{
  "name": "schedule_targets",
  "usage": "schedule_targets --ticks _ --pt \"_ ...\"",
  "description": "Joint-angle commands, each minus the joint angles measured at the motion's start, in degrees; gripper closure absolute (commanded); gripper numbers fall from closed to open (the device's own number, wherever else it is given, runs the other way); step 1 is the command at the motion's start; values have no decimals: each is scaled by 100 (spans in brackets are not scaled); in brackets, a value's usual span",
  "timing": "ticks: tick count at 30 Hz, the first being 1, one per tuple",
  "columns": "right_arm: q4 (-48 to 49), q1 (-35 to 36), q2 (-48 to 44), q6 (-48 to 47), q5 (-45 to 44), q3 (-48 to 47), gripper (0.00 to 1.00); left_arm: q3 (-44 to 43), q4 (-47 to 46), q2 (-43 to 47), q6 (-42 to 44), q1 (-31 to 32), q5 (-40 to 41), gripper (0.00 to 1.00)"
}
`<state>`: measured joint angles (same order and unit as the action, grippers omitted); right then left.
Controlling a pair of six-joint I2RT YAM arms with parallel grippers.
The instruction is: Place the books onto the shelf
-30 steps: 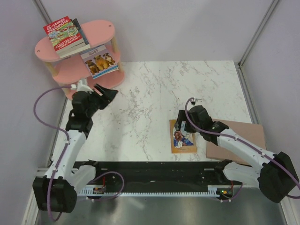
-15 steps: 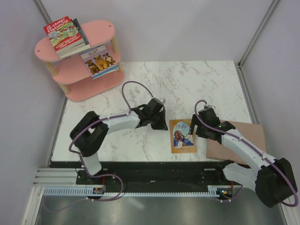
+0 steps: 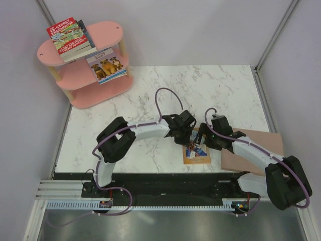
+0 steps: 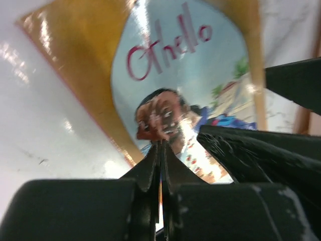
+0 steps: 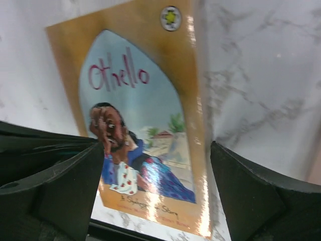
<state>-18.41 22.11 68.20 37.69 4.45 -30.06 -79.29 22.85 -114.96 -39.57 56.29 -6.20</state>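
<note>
An orange-tan "Othello" book (image 3: 198, 154) (image 4: 165, 75) (image 5: 135, 90) lies flat on the marble table. My left gripper (image 3: 186, 134) (image 4: 161, 143) reaches across from the left. Its jaws are shut, and their tips are over the face on the cover. My right gripper (image 3: 204, 140) (image 5: 156, 150) hovers over the same book, open, with one finger over the cover and the other by its right edge. The pink shelf (image 3: 108, 32) stands at the far left. A red treehouse book (image 3: 67, 32) lies on its top board and a puppies book (image 3: 107, 65) on the middle board.
A plain brown board (image 3: 256, 145) lies flat on the table just right of the Othello book, under the right arm. In the left wrist view, one of the right gripper's black fingers (image 4: 251, 150) sits close beside my left gripper. Grey walls enclose the table.
The left arm has swung from beside the shelf across the table to the Othello book, and its gripper has gone from open to shut. The right gripper has shifted slightly over the book.
</note>
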Motion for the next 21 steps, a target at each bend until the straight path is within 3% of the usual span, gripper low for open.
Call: schedule_targets --ticks 1,14,21 --pt "610 -5 132 36 951 290 6 -385 903 -245 195 5 470 98" --pt "857 -13 -2082 45 1111 493 8 -641 1107 -774 213 48 391 98" --pt "848 -5 -1495 1 1269 581 10 -790 1204 -879 266 92 409 98"
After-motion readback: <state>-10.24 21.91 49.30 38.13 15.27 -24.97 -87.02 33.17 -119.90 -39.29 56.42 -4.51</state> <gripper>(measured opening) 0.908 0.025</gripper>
